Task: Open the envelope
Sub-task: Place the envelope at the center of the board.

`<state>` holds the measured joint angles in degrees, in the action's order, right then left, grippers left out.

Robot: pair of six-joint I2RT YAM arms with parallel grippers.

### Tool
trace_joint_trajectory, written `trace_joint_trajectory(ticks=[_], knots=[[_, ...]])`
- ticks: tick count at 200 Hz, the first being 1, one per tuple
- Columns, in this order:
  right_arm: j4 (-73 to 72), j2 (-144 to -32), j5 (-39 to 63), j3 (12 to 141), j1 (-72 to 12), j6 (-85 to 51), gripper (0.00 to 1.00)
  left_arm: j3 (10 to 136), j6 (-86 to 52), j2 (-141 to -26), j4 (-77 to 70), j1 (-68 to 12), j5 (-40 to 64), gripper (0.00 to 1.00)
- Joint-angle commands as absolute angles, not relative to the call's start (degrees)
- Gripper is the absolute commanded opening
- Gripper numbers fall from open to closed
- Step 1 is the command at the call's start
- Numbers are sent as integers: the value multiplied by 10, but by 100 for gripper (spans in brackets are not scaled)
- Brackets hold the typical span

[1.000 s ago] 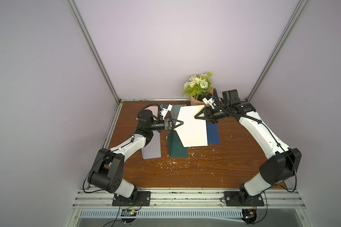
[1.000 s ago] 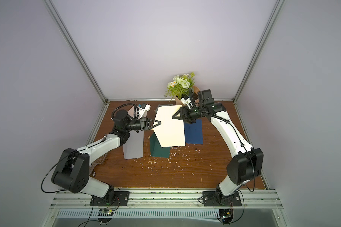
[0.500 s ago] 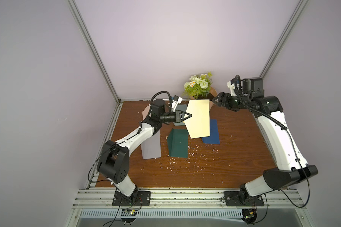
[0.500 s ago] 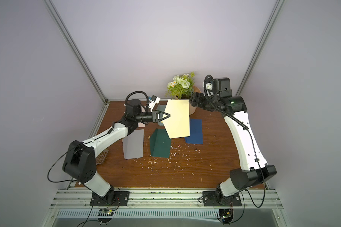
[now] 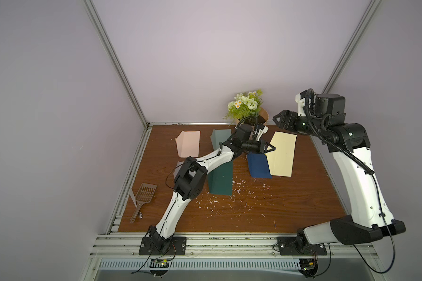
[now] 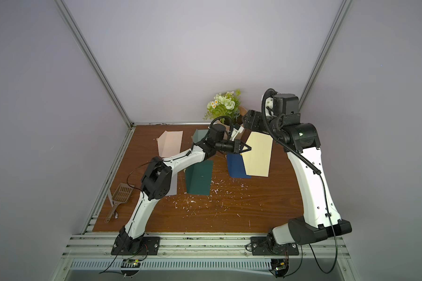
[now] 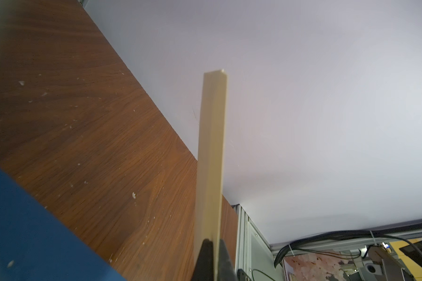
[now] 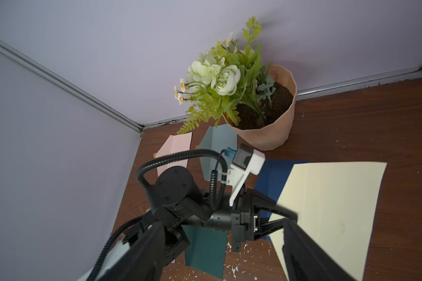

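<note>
The cream envelope (image 5: 282,155) is pinched by one edge in the closed left claw (image 5: 271,149), jutting beyond its tips, apparently clear of the tabletop (image 5: 302,194). The right claw (image 5: 276,119) is spread wide and empty, apart from the envelope. If grasped off-centre, the sheet could be twisted or pulled from that thin pinch.

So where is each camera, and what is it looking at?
Both top views: high at the front, looking down on the table, left arm and right arm.
Left wrist: on the left arm, looking along the edge-on cream envelope; left gripper tips show.
Right wrist: on the right arm, looking down at the flower pot and left gripper; its own fingers show.
Shared: all see the cream envelope.
</note>
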<state>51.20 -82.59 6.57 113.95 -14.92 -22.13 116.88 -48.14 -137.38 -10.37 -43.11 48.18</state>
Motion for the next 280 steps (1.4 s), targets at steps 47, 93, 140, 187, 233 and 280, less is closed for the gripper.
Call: trace_joint_trajectory(ticks=[47, 93, 140, 187, 233, 280], knots=[[503, -781, 135, 1070, -148, -222, 78, 1355, -666, -1576, -230, -471, 462, 0], [482, -766, 168, 1027, -148, -237, 76, 1356, -668, -1593, -202, -494, 428, 0], [476, -745, 179, 997, -149, -249, 75, 1356, -678, -1601, -198, -501, 392, 5], [480, -732, 179, 993, -149, -252, 72, 1353, -675, -1601, -190, -501, 381, 43], [479, -723, 179, 987, -149, -255, 71, 1288, -641, -1552, -165, -499, 349, 55], [464, -709, 179, 964, -149, -265, 72, 1152, -555, -1426, -132, -485, 269, 57]])
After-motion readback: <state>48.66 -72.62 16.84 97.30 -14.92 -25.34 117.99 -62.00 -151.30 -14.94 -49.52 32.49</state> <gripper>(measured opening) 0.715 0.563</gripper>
